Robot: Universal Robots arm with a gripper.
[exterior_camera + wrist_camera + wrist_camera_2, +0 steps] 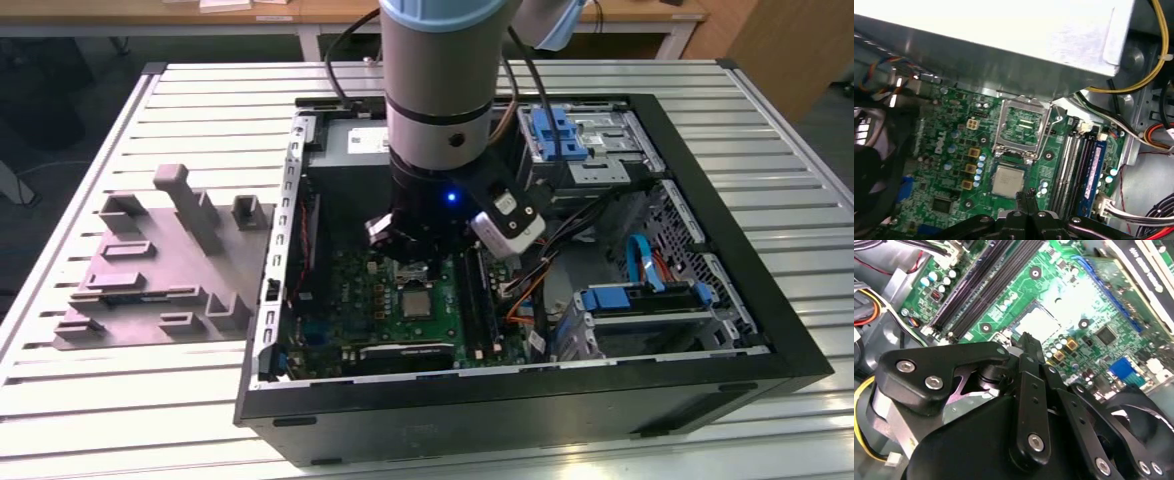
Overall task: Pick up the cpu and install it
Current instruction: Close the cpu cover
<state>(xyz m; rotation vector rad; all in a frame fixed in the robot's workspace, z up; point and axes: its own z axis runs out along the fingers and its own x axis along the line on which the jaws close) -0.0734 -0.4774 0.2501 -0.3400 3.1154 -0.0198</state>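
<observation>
The cpu [416, 303] is a small silvery square chip lying flat in its socket on the green motherboard [350, 300] inside the open computer case. It also shows in both wrist views, cpu [1006, 180] and cpu [1040, 322]. The hollow metal socket frame [1022, 125] stands flipped open just beyond it. My gripper [1026, 199] hovers just above the board beside the chip's edge, apart from it. Its two black fingers are pressed together with nothing between them, as the gripper [1026, 340] also shows. In the exterior view the gripper [414, 257] hangs under the arm's wrist.
A grey power-supply box [1004, 40] overhangs the board's far side. Long black memory slots [1074, 170] run beside the socket. Cable bundles [534, 285] and a blue-tabbed drive cage [641, 300] fill the case's right. A grey parts fixture [160, 270] sits at the exterior view's left.
</observation>
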